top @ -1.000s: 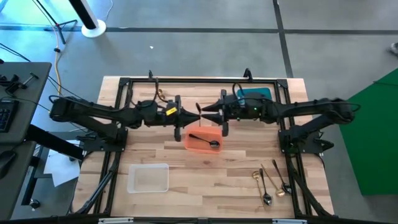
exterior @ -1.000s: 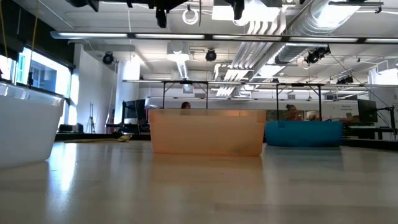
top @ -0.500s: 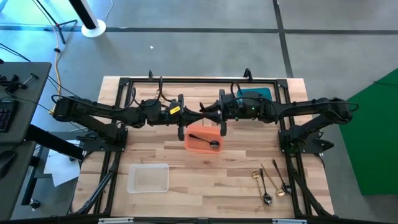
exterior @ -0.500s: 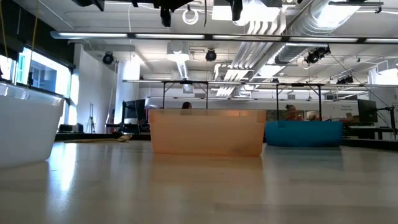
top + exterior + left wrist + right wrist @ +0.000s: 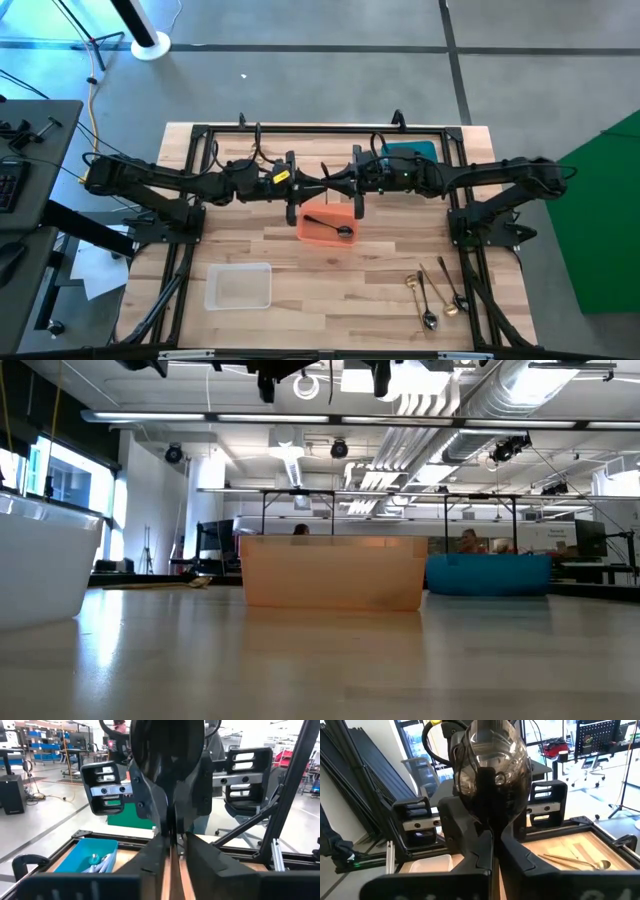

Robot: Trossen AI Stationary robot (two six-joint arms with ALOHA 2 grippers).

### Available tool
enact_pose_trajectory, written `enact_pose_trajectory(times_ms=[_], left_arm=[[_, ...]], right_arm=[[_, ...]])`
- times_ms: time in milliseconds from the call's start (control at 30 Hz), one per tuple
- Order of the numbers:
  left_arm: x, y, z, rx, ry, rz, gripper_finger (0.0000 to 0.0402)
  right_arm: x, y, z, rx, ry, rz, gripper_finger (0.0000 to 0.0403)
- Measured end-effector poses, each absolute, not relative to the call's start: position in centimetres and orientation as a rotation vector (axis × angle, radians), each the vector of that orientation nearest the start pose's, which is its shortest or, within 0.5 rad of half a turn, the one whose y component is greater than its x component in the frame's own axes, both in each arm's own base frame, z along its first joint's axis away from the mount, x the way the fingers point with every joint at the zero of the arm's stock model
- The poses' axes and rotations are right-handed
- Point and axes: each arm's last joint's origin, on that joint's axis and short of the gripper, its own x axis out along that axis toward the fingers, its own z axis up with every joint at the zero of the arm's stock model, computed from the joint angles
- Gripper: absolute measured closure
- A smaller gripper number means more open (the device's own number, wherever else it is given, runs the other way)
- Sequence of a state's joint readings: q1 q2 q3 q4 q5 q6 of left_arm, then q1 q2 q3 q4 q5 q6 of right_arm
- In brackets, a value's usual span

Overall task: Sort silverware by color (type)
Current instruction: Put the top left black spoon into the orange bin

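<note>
Black spoon [image 5: 330,226] lies in your orange bin [image 5: 326,237]. Both grippers, left [image 5: 318,185] and right [image 5: 332,183], meet tip-to-tip above it, jaws pressed together; further closing risks collision.

We are counting three bins on the wooden counter [image 5: 300,270]: one orange plastic bin [image 5: 325,226], one clear plastic bin [image 5: 238,286] and one blue plastic bin [image 5: 408,150]. One black spoon [image 5: 330,226] is lying in the orange one. We are seeing a loose cluster of about four thin utensils [image 5: 435,293], gold and black.
</note>
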State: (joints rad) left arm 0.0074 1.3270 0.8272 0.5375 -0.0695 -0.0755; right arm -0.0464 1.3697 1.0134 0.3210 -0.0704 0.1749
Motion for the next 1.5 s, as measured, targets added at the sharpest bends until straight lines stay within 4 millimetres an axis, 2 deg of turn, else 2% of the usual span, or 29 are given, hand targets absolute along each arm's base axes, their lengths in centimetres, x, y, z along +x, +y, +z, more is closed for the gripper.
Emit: enact_pose_trajectory(times_ms=[167, 333, 433, 567, 700, 900, 1000, 1100, 1500], left_arm=[[28.9, 0.4, 29.8, -0.075, 0.035, 0.081, 0.0276], [25.9, 0.8, 31.1, -0.046, 0.125, 0.097, 0.0241], [23.5, 1.3, 32.5, -0.053, 0.128, 0.143, 0.0233], [20.7, 1.6, 34.5, -0.057, 0.043, 0.168, 0.0233], [19.3, 1.6, 34.3, -0.067, -0.028, 0.167, 0.0238], [18.7, 1.5, 32.2, -0.141, -0.048, 0.164, 0.024], [18.7, 1.5, 31.9, -0.146, -0.045, 0.164, 0.024], [18.7, 1.5, 31.9, -0.146, -0.044, 0.164, 0.024], [18.7, 1.5, 31.9, -0.137, -0.043, 0.173, 0.024]], right_arm=[[30.7, -1.8, 33.4, 0.155, 0.044, 0.004, 0.04], [28.4, -2.8, 34.7, 0.121, 0.079, -0.038, 0.0401], [26.8, -3.1, 35.4, 0.106, 0.109, -0.058, 0.0401], [25.1, -3.0, 35.8, 0.101, 0.162, -0.071, 0.0402], [23.9, -2.8, 35.7, 0.098, 0.221, -0.126, 0.0402], [22.2, -2.6, 33.9, 0.136, 0.184, -0.137, 0.0402], [21.3, -2.3, 32.9, 0.145, 0.107, -0.115, 0.0402], [20.8, -2.0, 32.9, 0.148, 0.011, -0.091, 0.0402], [21.0, -1.8, 32.6, 0.158, 0.019, -0.053, 0.0403]])
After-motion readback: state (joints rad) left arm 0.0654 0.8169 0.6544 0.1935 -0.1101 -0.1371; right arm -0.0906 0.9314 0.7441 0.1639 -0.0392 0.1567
